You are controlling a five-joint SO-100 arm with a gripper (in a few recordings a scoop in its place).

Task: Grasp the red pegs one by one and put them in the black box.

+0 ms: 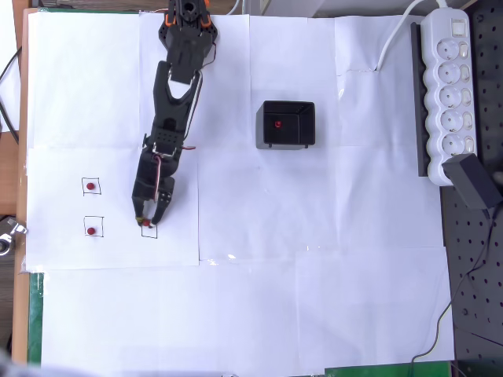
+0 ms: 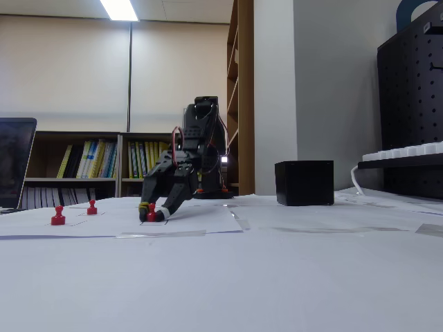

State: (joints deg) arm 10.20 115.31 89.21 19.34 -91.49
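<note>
Overhead view: gripper [image 1: 147,222] is down on the paper at the left, fingers closed round a red peg [image 1: 146,224] inside a drawn square [image 1: 149,229]. Fixed view confirms: peg [image 2: 151,214] sits on the sheet betw. the fingertips. Two more pegs [image 1: 91,187] [image 1: 92,231] stand further left, each in own square. Black box [image 1: 287,124] well to the right, w/ one peg [image 1: 277,123] inside.

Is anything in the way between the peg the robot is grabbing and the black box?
No. The peg sits between the gripper fingers, and only bare white paper lies between it and the black box, which already holds one peg.
</note>
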